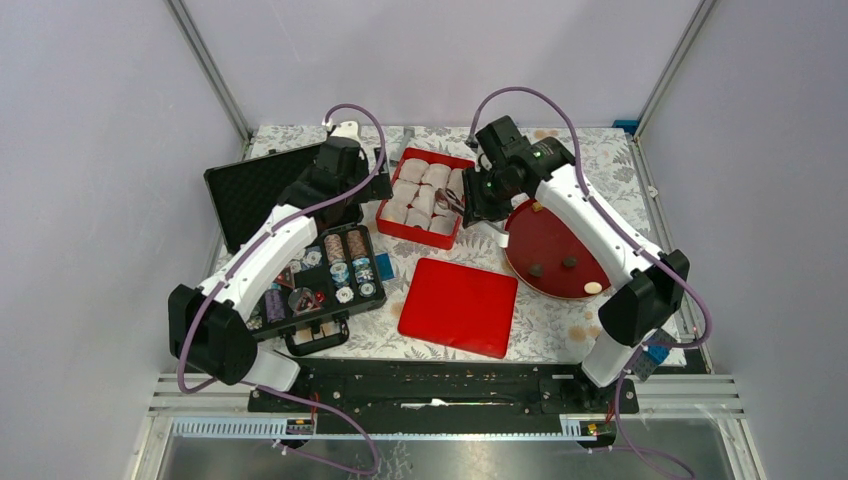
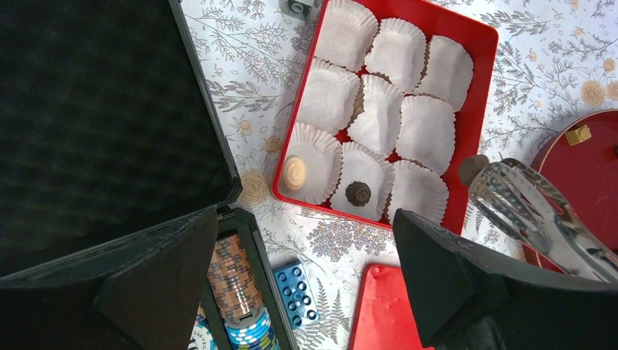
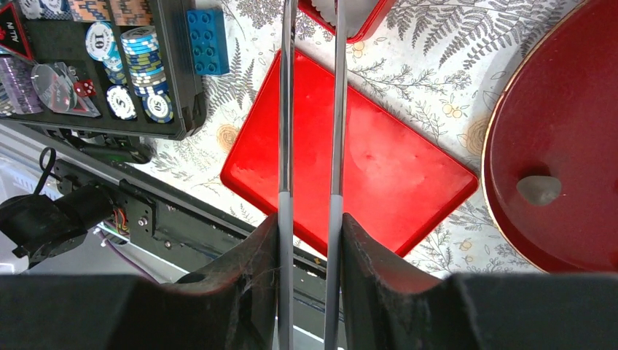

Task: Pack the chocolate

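Note:
A red box (image 2: 481, 44) holds several white pleated paper cups. One cup holds a pale tan chocolate (image 2: 295, 171), the cup beside it a dark brown chocolate (image 2: 358, 193). More chocolates lie on the dark red plate (image 1: 560, 235): two dark ones (image 1: 536, 269), a pale one (image 1: 593, 287) and a tan one (image 1: 537, 207). My right gripper (image 3: 310, 226) is shut on metal tongs (image 3: 286, 109). The tongs' tips (image 2: 510, 197) are at the box's right edge, with a dark brown lump (image 2: 474, 168) at their end. My left gripper (image 2: 306, 219) is open and empty beside the box.
An open black case (image 1: 320, 280) of striped chips stands at the left, its foam lid (image 1: 250, 190) behind it. A flat red lid (image 1: 458, 305) lies in front. A blue brick (image 1: 384, 266) lies between case and lid. A grey brick (image 2: 295, 7) lies behind the box.

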Controlling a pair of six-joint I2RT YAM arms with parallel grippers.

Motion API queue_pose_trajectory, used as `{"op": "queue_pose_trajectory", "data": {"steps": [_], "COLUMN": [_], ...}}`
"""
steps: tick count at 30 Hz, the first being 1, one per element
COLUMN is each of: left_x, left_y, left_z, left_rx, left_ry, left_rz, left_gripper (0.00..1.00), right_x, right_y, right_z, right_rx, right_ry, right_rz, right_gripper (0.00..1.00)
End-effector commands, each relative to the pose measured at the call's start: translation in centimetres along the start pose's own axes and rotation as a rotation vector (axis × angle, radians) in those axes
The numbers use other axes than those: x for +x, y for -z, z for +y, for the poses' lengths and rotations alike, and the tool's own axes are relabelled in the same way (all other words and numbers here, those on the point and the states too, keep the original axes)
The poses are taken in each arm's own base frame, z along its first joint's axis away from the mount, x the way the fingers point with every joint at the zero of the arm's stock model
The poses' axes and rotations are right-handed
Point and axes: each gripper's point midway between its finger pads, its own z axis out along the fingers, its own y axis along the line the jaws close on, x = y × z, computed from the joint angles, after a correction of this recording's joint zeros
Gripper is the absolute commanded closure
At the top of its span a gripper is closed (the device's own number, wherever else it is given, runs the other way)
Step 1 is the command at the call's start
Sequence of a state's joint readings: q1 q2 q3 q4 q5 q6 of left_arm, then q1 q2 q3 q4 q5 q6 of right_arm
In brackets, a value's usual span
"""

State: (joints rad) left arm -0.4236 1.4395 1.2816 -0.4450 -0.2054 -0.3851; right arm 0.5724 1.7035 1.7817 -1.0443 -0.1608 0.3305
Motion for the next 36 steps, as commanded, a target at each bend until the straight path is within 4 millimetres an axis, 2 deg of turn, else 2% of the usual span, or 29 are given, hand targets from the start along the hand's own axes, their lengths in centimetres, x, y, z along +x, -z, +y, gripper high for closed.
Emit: {"op": "queue_pose_trajectory", "data": {"steps": [1, 5, 13, 16, 24, 36], "left_x": [-1.5, -1.4, -1.3, -1.3, -1.2, -1.1], "left_y": [1.3, 1.5, 1.7, 1.7, 1.8, 1.7], "left_z": [0.5, 0.8, 0.7, 0.7, 1.0, 0.8], "left_rx": [-0.014, -0.023, -0.017, -0.014, -0.025, -0.019], "left_ry": [0.015, 0.02, 0.024, 0.022, 0.025, 0.029], "left_rz": [-0.063, -0.065, -0.064, -0.064, -0.066, -0.062], "left_gripper": [0.01, 0.01, 0.01, 0.01, 0.01, 0.01], "right_x": [0.3, 1.1, 0.5, 0.4, 1.6, 1.8], "right_y": [-1.5, -2.6, -4.5, -4.7, -4.7, -4.4], "right_z": [1.1, 0.6, -0.2, -0.3, -0.8, -1.1], "right_rx": [-0.038, -0.021, 0.014, 0.025, 0.034, 0.043], "right_ry": [0.006, 0.003, 0.007, 0.006, -0.003, -0.004], "right_rz": [0.016, 0.031, 0.028, 0.025, 0.049, 0.039], "right_gripper": [0.75, 0.75, 0.72, 0.71, 0.65, 0.55]}}
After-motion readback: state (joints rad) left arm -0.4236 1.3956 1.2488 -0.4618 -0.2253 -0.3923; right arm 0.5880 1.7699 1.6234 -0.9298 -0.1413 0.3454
